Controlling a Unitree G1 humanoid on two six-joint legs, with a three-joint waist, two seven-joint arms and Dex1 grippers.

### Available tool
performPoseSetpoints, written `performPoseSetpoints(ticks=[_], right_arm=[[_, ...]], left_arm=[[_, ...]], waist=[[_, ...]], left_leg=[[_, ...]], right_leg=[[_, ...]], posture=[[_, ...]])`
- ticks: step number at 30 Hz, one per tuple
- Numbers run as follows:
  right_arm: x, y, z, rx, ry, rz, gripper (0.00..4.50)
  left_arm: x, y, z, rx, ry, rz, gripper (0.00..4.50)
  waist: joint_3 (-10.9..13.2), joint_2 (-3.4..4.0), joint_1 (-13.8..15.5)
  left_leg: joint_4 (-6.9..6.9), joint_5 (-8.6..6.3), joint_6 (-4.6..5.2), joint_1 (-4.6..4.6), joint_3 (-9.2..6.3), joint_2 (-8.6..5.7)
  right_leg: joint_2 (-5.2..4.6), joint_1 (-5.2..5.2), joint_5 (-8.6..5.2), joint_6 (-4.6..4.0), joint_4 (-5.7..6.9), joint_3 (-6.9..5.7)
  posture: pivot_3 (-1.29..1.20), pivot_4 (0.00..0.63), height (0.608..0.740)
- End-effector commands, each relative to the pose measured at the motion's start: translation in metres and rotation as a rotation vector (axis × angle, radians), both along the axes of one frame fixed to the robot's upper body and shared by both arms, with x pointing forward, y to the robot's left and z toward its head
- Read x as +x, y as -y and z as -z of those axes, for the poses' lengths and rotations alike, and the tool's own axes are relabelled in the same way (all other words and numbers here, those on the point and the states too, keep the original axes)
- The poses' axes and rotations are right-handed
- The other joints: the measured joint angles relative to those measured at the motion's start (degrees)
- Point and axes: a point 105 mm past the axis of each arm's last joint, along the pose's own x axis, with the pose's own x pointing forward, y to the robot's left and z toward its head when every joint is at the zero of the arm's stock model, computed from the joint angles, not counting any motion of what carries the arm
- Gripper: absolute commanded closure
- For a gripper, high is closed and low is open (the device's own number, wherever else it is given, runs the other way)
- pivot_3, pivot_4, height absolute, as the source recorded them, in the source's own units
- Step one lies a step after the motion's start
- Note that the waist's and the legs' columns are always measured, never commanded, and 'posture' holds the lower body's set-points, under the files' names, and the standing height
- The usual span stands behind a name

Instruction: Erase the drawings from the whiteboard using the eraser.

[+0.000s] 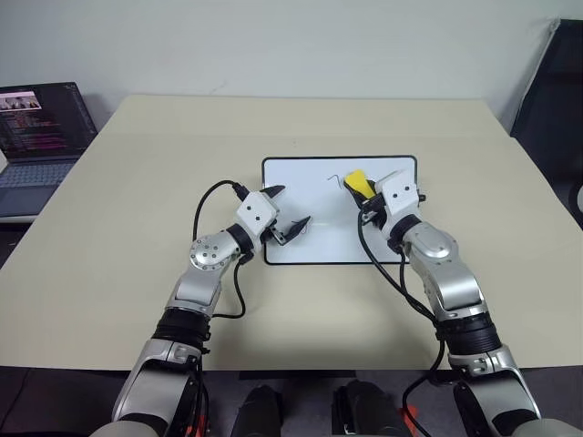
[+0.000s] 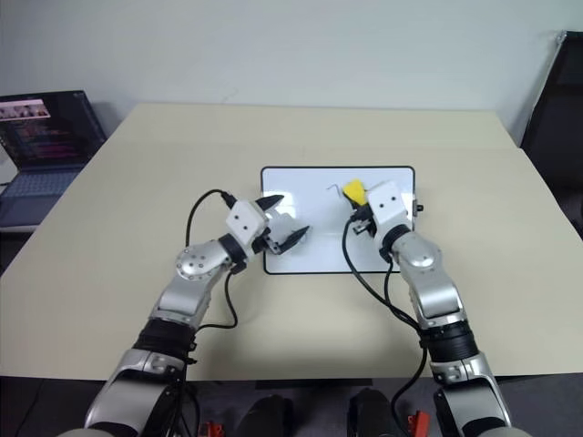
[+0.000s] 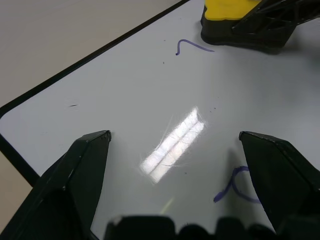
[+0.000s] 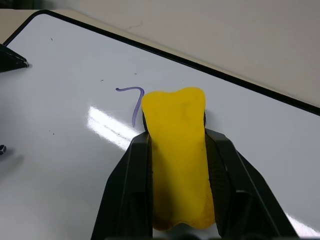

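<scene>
**Right wrist view: eraser pinched beside the hook mark**

Right wrist view shows the right gripper point(image 4: 176, 160) closed on the yellow eraser point(image 4: 177, 150). Its two black fingers point(image 4: 131, 190) press the long sides of the block so that the yellow part is squeezed narrow in the middle. The far end of the eraser stands just beside a thin hook-shaped mark point(image 4: 134, 100), at the mark's lower stroke; I cannot tell if it touches the line.

From the head camera, the whiteboard point(image 1: 310, 250) lies flat in the middle of a beige table point(image 1: 137, 164), with its long side across. The eraser is over the far right part of the board, and the hook is just to its left.

The left gripper point(image 1: 291, 211) is over the near left part of the board. Its fingers point(image 3: 75, 180) are wide apart and hold nothing. In the left wrist view, a loop-shaped mark point(image 3: 235, 187) is on the board close to one fingertip, and the hook and the dark base of the eraser are further along the board.

An open laptop point(image 1: 41, 137) stands beyond the left edge of the table.
</scene>
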Motion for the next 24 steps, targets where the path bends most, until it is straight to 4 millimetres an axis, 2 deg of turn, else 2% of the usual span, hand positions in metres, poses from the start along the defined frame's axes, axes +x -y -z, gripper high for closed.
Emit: performPoseSetpoints(ticks=[1,9,17,21,24], right_arm=[[-0.002,-0.017,-0.015,0.004,0.063,-0.051,3.42],[0.001,-0.035,-0.017,0.001,0.067,-0.102,3.42],[0.015,-0.04,-0.013,-0.085,0.049,-0.094,3.42],[0.017,-0.031,-0.006,-0.137,0.025,-0.078,3.42],[0.01,-0.015,0.014,-0.186,-0.034,-0.062,3.42]], left_arm=[[-0.003,0.002,-0.009,-0.007,0.031,0.018,0.0],[-0.003,0.002,-0.008,0.0,0.023,0.023,0.0],[-0.004,0.002,-0.006,0.001,0.014,0.023,0.0],[-0.005,0.002,-0.004,0.001,0.008,0.025,0.0],[-0.005,0.003,-0.004,-0.002,0.006,0.024,0.0]], waist=[[0.0,0.0,-0.01],[0.0,0.0,-0.03],[0.0,0.0,-0.15],[0.0,0.0,-0.15],[-0.02,-0.02,-0.03]], left_leg=[[0.0,0.0,0.0,0.01,-0.01,0.02],[0.02,0.0,0.0,0.0,0.01,0.01],[0.08,0.0,0.0,0.09,0.04,0.0],[0.09,0.07,0.07,0.26,0.04,-0.01],[0.09,0.11,0.13,0.33,0.04,-0.02]], right_leg=[[0.03,0.0,0.0,0.0,0.01,0.0],[0.01,0.0,0.01,-0.01,0.02,0.01],[0.01,0.0,0.02,-0.03,0.25,0.06],[0.02,0.0,0.01,-0.03,0.56,0.07],[0.03,0.0,0.01,-0.04,0.68,0.08]], posture=[[0.0,0.15,0.74],[0.0,0.15,0.74],[0.0,0.15,0.74],[0.0,0.15,0.74],[0.0,0.15,0.74]])
